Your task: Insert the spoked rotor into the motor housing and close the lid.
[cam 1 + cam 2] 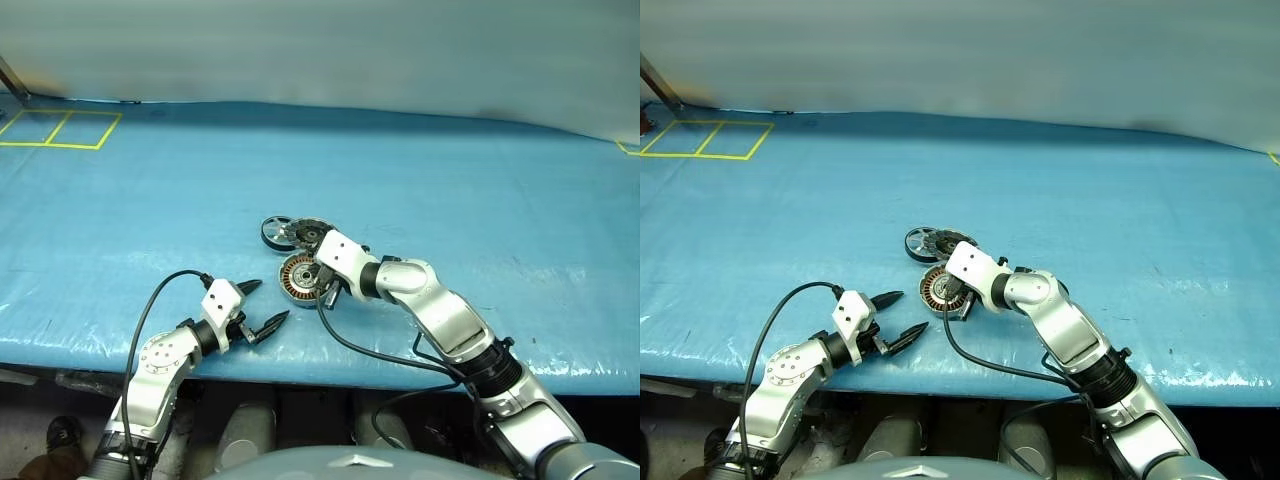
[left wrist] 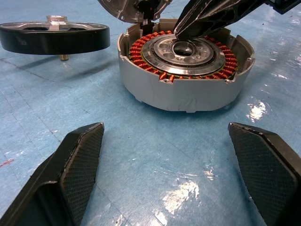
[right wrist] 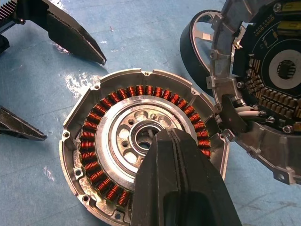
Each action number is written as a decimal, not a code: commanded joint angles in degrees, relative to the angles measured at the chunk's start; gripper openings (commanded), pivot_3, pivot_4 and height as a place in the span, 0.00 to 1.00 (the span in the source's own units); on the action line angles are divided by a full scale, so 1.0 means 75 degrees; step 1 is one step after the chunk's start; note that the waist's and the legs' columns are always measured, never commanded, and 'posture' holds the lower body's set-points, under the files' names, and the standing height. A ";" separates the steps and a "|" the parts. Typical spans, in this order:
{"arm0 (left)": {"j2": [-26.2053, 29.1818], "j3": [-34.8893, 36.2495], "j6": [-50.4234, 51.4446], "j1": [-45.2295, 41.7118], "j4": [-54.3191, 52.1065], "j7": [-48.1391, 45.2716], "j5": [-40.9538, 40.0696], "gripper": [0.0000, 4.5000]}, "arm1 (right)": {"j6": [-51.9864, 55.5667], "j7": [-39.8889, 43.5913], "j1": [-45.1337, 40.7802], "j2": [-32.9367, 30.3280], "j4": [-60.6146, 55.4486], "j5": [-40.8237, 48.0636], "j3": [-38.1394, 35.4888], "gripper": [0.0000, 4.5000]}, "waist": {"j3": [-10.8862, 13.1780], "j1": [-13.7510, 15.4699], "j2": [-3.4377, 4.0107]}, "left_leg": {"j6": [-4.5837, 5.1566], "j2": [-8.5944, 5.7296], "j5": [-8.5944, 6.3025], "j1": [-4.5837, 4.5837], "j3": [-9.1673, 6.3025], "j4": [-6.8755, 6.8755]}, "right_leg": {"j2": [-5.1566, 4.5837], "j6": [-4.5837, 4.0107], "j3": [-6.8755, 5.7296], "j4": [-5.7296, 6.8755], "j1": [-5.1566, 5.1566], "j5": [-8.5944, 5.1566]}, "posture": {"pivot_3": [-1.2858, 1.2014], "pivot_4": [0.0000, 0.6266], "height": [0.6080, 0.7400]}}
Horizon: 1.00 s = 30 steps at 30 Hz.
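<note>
Plainly, the motor housing (image 3: 141,146) lies on the counter (image 1: 480,200) under the shut, empty right jaws (image 3: 176,141); the lid (image 3: 268,80) and spoked rotor (image 2: 54,35) lie beyond. Left jaws (image 1: 265,305) are spread empty. Windings could be scraped by a downward slip.

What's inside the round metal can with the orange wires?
The motor housing holds a ring of copper windings around a silver holed center. The right claw, shut, covers part of it. No rotor inside yet.

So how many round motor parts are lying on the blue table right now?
3: the motor housing under the right gripper; the lid propped open at its far edge; the spoked rotor beside them, on the robot's left. Smaller parts may be hidden.
</note>
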 commanded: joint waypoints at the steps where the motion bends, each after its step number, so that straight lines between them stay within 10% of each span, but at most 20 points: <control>1: -0.0001 -0.0010 -0.0072 -0.0008 -0.0100 0.0017 0.0012 1.00 | -0.0104 -0.0017 -0.0042 0.0059 -0.0212 -0.0006 -0.0081 0.00 | 0.0000 0.0000 0.0000 | 0.0000 0.0000 0.0000 0.0000 0.0000 0.0000 | 0.0000 0.0000 0.0000 0.0000 0.0000 0.0000 | 0.52 0.24 1.00; 30: -0.0005 -0.0022 -0.0091 -0.0048 -0.0037 0.0051 0.0003 1.00 | -0.0051 0.0095 0.0103 -0.0084 -0.0843 0.0047 -0.0099 0.00 | 0.0002 0.0003 0.0000 | 0.0000 0.0000 0.0000 -0.0001 0.0000 -0.0001 | 0.0000 -0.0001 0.0000 0.0000 -0.0001 -0.0002 | 0.52 0.24 1.00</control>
